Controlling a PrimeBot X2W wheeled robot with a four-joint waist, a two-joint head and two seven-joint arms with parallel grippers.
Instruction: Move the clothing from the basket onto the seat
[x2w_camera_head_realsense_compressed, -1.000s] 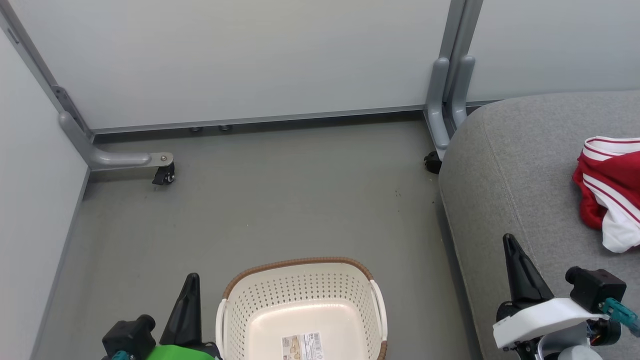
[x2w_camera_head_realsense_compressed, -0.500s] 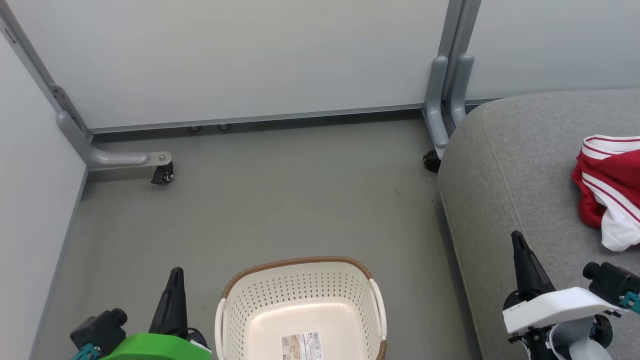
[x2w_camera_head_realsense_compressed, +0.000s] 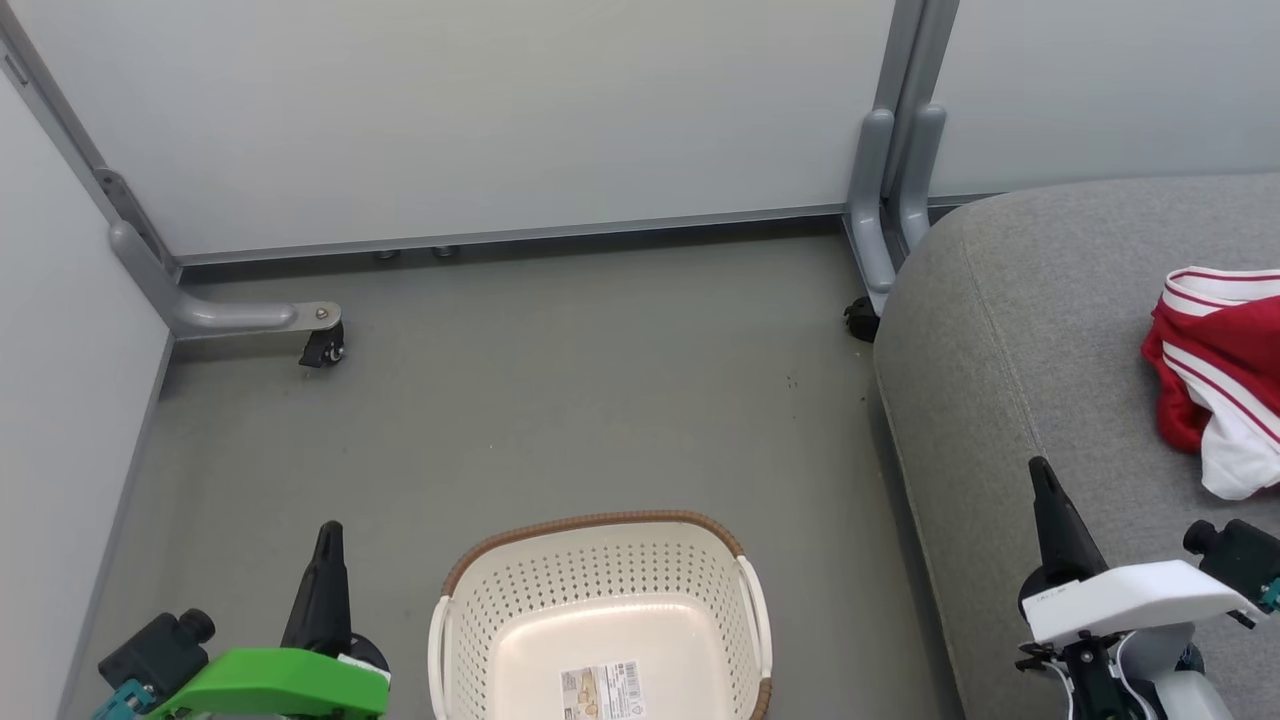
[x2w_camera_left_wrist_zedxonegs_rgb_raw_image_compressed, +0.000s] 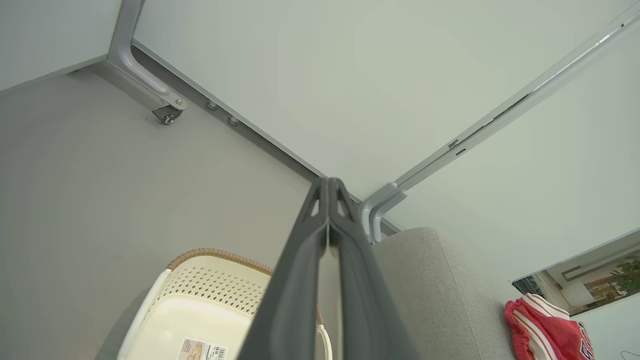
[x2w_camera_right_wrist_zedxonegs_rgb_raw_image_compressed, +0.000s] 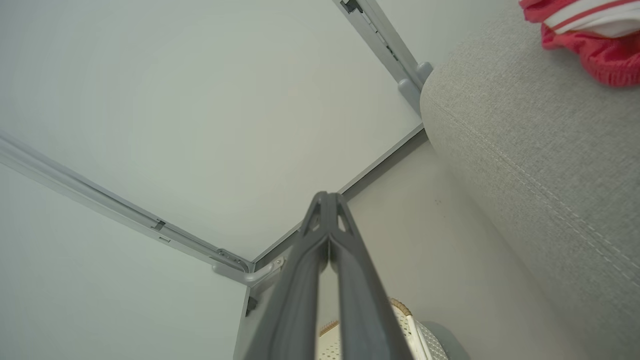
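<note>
Left gripper (x2w_camera_head_realsense_compressed: 326, 545) and right gripper (x2w_camera_head_realsense_compressed: 1046, 485) are both pinched closed, holding nothing. Basket (x2w_camera_head_realsense_compressed: 600, 522) looks empty bar its label (x2w_camera_head_realsense_compressed: 603, 690), red clothing (x2w_camera_head_realsense_compressed: 1215, 380) sits on the grey seat (x2w_camera_head_realsense_compressed: 1000, 350), so basically done imo.

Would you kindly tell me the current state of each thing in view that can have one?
basket: upright on the floor, no clothing in the part that shows, just a paper label.
clothing: crumpled in a heap on the seat.
seat: carrying the clothing.
left tool: shut, holding nothing.
right tool: shut, holding nothing.
</note>
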